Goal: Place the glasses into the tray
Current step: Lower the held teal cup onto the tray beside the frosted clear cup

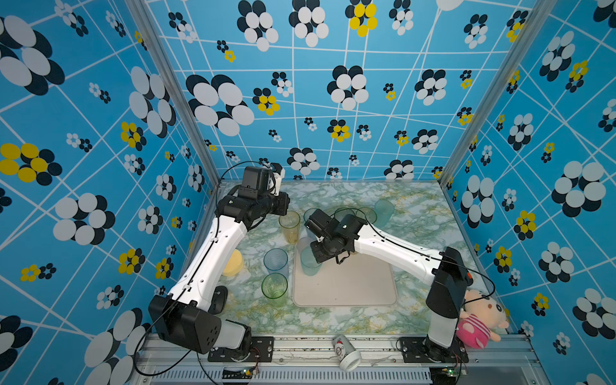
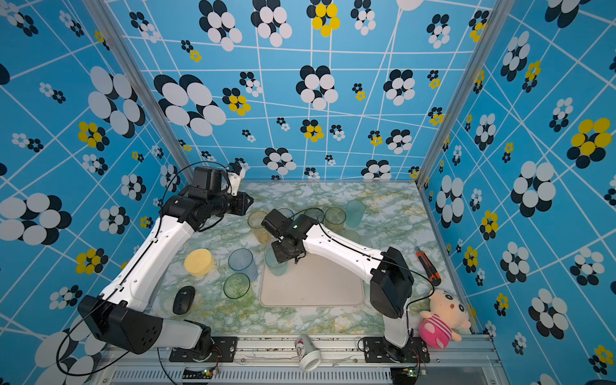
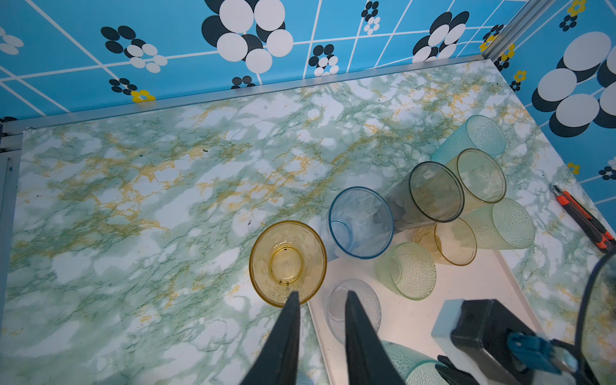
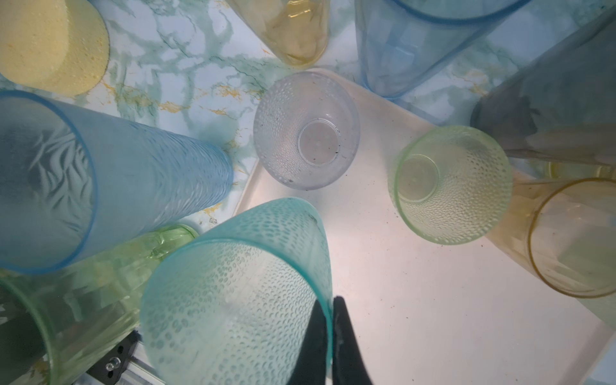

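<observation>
glasses (image 3: pixel 287 263) twelve, perhaps four in tray (image 1: pixel 360 286) | right gripper (image 4: pixel 328 301) pinching teal glass (image 4: pixel 233 300) | left gripper (image 3: pixel 321 295) slightly parted, empty

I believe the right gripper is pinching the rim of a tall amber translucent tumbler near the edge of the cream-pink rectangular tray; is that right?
Not quite: the colour is wrong. The right wrist view shows the right gripper pinching the rim of a tall teal translucent tumbler, not an amber one, near the edge of the cream-pink rectangular tray.
</observation>
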